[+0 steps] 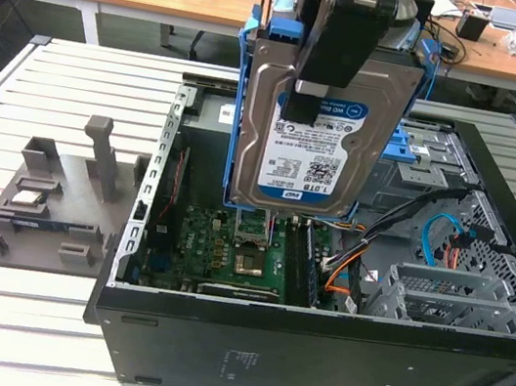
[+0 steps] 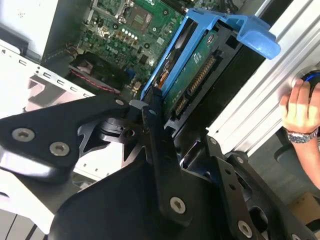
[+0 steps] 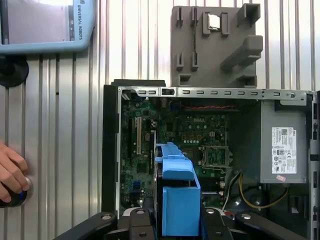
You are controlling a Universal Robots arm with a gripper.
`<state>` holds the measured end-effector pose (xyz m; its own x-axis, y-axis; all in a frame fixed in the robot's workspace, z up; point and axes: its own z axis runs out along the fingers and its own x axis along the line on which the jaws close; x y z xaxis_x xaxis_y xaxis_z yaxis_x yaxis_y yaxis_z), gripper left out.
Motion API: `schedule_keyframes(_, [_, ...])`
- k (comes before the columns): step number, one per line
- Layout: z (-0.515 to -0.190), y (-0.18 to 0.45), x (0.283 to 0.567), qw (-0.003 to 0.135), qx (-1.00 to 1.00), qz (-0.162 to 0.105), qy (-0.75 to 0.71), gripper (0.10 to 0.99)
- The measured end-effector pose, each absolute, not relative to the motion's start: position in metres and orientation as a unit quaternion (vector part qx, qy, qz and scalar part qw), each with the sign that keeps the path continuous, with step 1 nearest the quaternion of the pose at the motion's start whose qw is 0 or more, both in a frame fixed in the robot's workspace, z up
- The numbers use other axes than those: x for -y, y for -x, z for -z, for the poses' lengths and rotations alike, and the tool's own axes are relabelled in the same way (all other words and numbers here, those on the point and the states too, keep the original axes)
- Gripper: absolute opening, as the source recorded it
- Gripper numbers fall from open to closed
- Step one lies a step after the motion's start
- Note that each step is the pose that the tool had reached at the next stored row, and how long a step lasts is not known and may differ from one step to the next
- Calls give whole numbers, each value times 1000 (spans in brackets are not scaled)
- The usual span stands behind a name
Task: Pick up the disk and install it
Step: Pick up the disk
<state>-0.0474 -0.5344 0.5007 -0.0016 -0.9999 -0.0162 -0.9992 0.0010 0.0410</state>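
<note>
The gripper [image 1: 305,102] had its jaws closed across the flat faces of the disk [image 1: 313,148]. It clamped the hard drive near its upper edge, so the drive hung upright, label outward, above the open computer case [image 1: 311,351] and its motherboard [image 1: 220,241]. Doing this carry well probably called for a firm, square grip, with the blue frame clear of the loose cables [image 1: 402,217] and the drive cage [image 1: 450,290].
</note>
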Motion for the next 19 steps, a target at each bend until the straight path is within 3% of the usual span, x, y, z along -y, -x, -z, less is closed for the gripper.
schedule_keyframes(19, [-500, -12, 534, 9, 707, 20, -706, 365])
